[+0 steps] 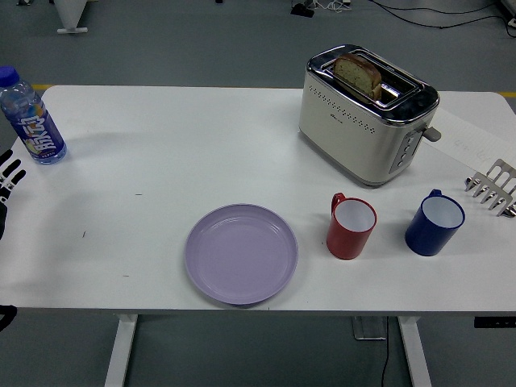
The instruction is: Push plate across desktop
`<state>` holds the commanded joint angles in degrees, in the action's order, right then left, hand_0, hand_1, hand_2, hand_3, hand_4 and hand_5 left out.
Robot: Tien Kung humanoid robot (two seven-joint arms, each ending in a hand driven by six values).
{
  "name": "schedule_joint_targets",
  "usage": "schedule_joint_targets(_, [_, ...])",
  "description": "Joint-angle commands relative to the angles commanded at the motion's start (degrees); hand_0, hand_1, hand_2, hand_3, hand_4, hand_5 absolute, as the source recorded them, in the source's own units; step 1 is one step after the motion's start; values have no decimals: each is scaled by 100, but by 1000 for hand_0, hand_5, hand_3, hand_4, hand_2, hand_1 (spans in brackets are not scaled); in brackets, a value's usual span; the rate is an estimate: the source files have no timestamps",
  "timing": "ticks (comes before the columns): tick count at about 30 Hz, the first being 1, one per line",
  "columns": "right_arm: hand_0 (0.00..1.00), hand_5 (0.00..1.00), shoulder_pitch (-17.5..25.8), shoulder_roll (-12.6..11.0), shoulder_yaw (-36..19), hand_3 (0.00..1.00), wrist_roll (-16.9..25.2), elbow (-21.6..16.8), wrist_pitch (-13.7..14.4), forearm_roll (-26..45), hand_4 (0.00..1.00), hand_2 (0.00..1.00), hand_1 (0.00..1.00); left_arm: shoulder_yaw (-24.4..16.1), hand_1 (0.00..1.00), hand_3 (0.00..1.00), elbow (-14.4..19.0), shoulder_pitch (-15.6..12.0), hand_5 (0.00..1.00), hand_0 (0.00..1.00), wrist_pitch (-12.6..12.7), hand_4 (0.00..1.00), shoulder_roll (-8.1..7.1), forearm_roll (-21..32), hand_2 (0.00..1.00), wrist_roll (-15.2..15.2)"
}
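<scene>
Head view: we see the round lilac plastic plate (241, 253) lying near the front edge of the white rectangular worktop (185, 145), on grey flooring. The black-and-white left hand (8, 179) shows at the left edge; we cannot tell its finger state.

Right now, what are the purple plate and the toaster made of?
The plate looks like plastic: one flat lilac colour with a dull, soft sheen, though glazed ceramic is possible. The toaster seems to have cream painted or plastic sides, matte and dotted with small holes, under a mirror-shiny metal top.
</scene>
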<state>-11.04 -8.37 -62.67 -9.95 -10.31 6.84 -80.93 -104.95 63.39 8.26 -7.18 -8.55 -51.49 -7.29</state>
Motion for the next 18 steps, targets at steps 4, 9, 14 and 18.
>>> schedule_joint_targets(4, [639, 114, 17, -3, 3, 605, -1, 0, 1, -2, 191, 666, 609, 18, 824, 872, 5, -14, 998, 795, 68, 628, 1, 135, 850, 87])
schedule_joint_targets(9, [639, 114, 34, -6, 3, 605, -4, 0, 0, -11, 191, 666, 609, 49, 824, 871, 2, -39, 998, 796, 88, 628, 6, 224, 848, 128])
schedule_joint_targets(14, [638, 113, 50, -6, 6, 605, -4, 0, 1, -9, 190, 665, 609, 74, 826, 872, -1, -54, 998, 797, 96, 633, 14, 293, 850, 107])
schedule_joint_targets(18, [638, 112, 45, -6, 18, 605, 3, 0, 4, 14, 190, 666, 609, 99, 825, 871, -3, -46, 998, 797, 114, 634, 17, 345, 851, 93])
